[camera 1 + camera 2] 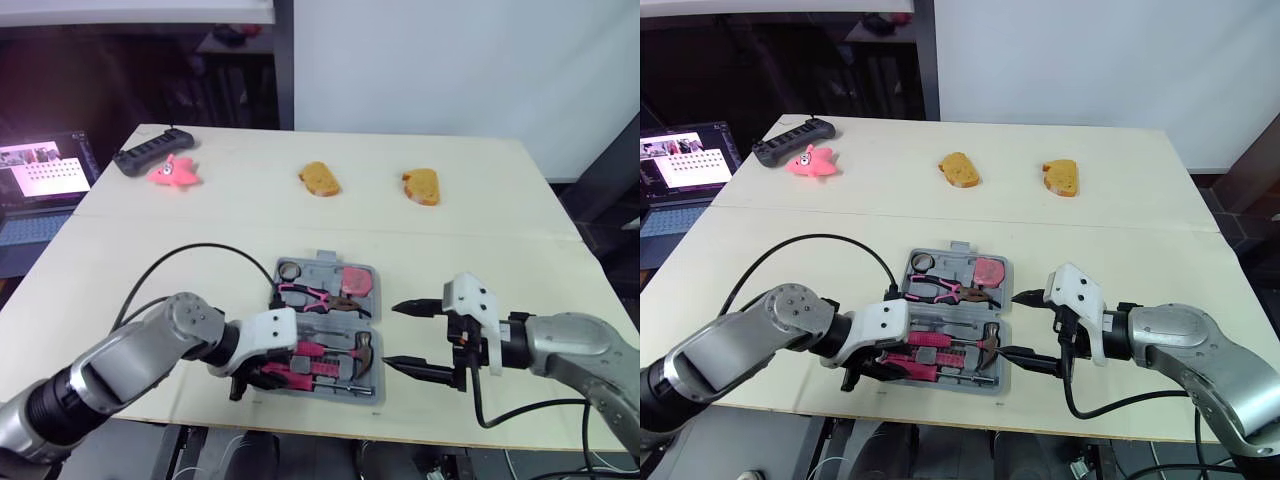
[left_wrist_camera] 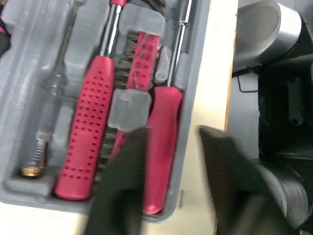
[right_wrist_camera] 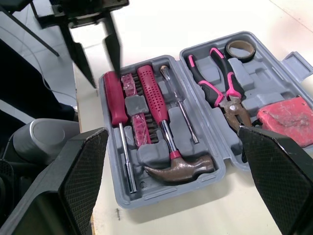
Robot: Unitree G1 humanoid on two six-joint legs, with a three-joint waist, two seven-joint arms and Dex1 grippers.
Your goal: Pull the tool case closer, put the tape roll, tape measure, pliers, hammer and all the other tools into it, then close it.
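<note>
Right wrist view: tool case (image 3: 161, 201) lid open on table (image 1: 480, 200) w/ hammer (image 3: 181, 169), pliers (image 3: 220, 93), tape roll (image 3: 239, 49), tape measure (image 3: 286, 120) inside. Right gripper (image 1: 390, 335) released, beside case. Left gripper (image 2: 171, 132) closing, straddling case rim.

No text, brand, number or sign can be read. Pink ribbed bit strip (image 2: 142, 58) in the open grey plastic tool case (image 3: 146, 193), just ahead of the left gripper (image 1: 245, 385): raised marks, illegible. Lit laptop screen (image 1: 45, 170), far to that gripper's left: contents too small to read.
</note>
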